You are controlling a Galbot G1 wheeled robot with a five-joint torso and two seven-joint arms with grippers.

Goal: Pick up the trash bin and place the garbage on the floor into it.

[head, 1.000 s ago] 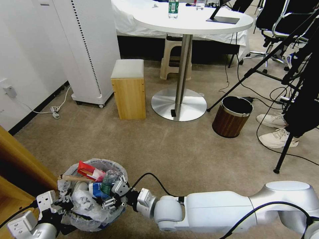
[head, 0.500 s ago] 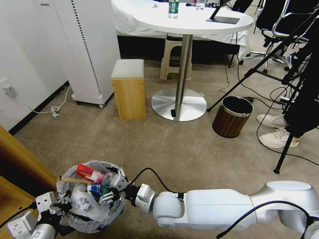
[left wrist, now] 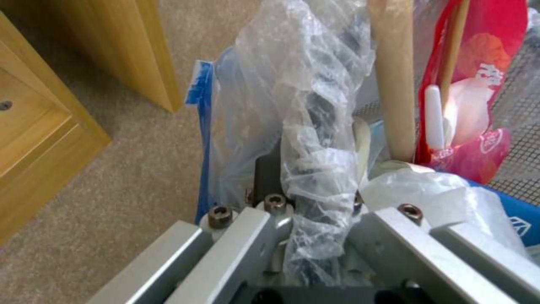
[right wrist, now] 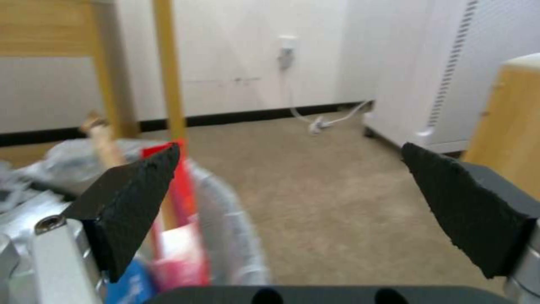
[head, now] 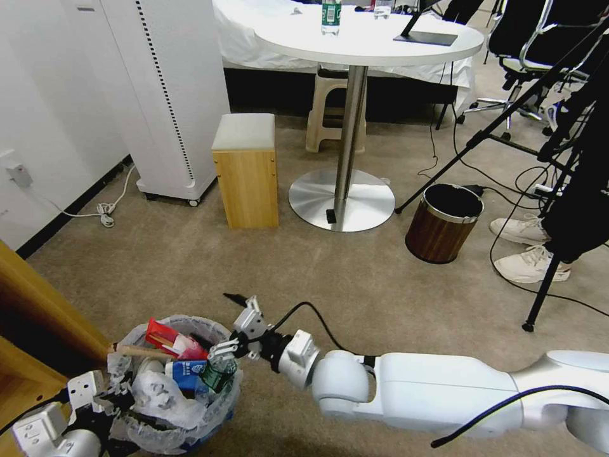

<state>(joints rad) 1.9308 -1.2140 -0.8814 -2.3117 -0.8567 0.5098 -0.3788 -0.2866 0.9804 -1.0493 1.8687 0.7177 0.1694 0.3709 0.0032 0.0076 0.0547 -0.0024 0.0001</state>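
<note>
Our right tool [head: 236, 330] hangs spread and empty just beyond the bin [head: 190, 416], at its 1 o'clock rim. Our left tool [head: 108, 397] pinches the bin's bagged edge at 9 o'clock, garbage [head: 190, 368] heaped inside.

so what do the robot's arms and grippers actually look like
Glossy white rounded arm shells with silver metal wrist joints and black cables looping alongside. The right gripper has silver fingers tipped with black textured wedge pads. The left gripper is bare silver metal bars with dark bolt heads.
</note>
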